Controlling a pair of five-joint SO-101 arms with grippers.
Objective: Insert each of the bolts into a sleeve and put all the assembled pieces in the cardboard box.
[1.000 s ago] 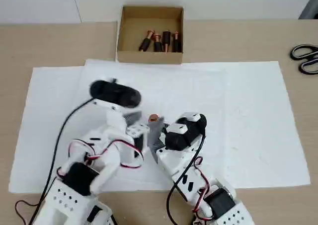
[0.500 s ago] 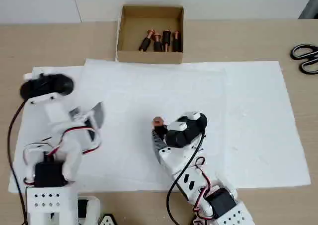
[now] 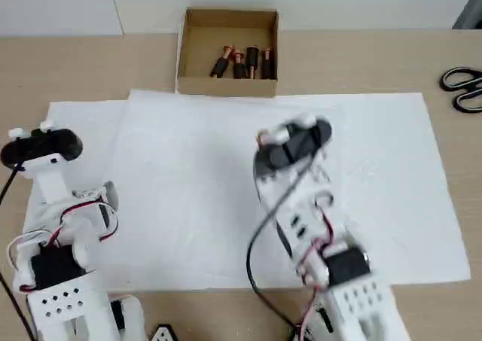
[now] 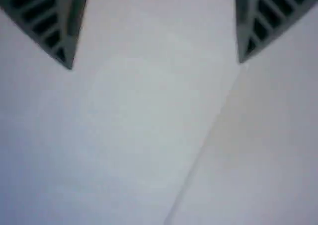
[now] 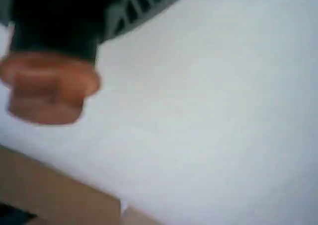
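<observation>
While four assembled pieces [image 3: 242,61] sit in the far cardboard box [image 3: 181,55], looks like one's left: right gripper [image 3: 263,141] clamps a sleeved bolt [image 5: 49,83] over the white sheet [image 3: 392,175], left gripper [image 4: 154,61] gapes wide, empty.

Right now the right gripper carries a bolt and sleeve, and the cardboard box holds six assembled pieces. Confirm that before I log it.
Wrong on the count. The high view shows four assembled pieces in the cardboard box, not six. The rest stands: the right gripper carries a bolt and sleeve.
</observation>
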